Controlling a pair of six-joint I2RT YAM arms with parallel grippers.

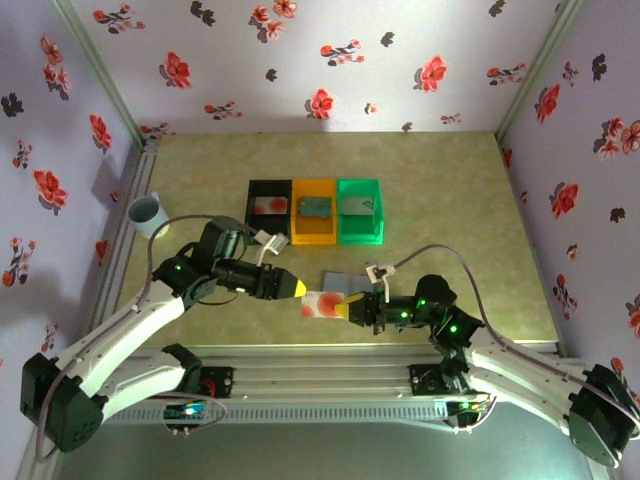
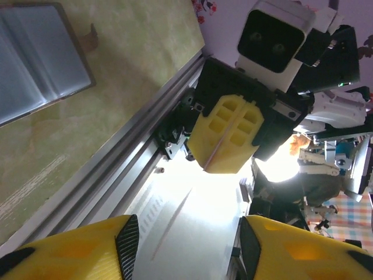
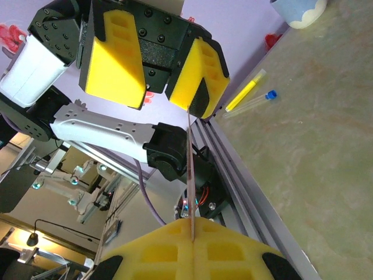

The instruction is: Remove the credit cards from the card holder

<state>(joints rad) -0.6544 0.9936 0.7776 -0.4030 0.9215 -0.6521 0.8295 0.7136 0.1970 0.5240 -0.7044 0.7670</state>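
Note:
A white credit card with a red mark [image 1: 320,305] hangs above the table's near edge, and my right gripper [image 1: 343,308] is shut on its right end. In the right wrist view the credit card [image 3: 190,175] shows edge-on, rising from my right gripper [image 3: 192,239] toward my left gripper [image 3: 166,105]. My left gripper [image 1: 300,289] stands open at the card's left end. In the left wrist view its jaws stand apart around the thin credit card edge [image 2: 175,224], with my left gripper [image 2: 186,242] facing my right gripper [image 2: 224,163]. The blue-grey card holder [image 1: 345,282] [image 2: 41,64] lies open on the table just behind.
A black bin [image 1: 252,215], an orange bin [image 1: 314,236] and a green bin [image 1: 359,238] stand side by side mid-table, each with a card inside. A blue-and-white cup [image 1: 148,212] [image 3: 300,11] stands at the left wall. A yellow tube [image 3: 245,96] lies near it.

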